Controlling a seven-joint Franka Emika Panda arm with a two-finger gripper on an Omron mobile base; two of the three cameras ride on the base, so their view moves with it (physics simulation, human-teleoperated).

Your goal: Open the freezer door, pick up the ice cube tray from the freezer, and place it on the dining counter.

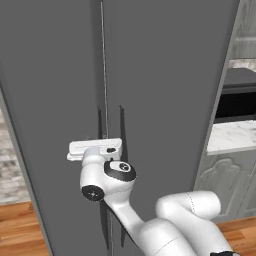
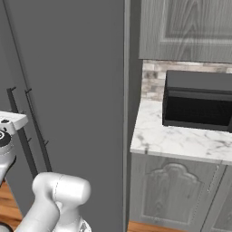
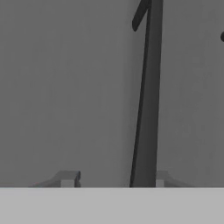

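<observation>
Arm outstretched, tool [image 3: 113, 178] level, fingers [image 3: 68, 178] apart.

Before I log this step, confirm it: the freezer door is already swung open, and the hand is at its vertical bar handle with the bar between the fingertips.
Not quite. The freezer door is shut, flush with its twin panel, as the left base view shows. The rest stands: in the hand view the hand is at the vertical bar handle, with the bar rising between the fingertips, close to the right one.

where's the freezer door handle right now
In the hand view the freezer door handle rises between the gripper fingertips, nearer the right one, against the closed freezer door.
</observation>
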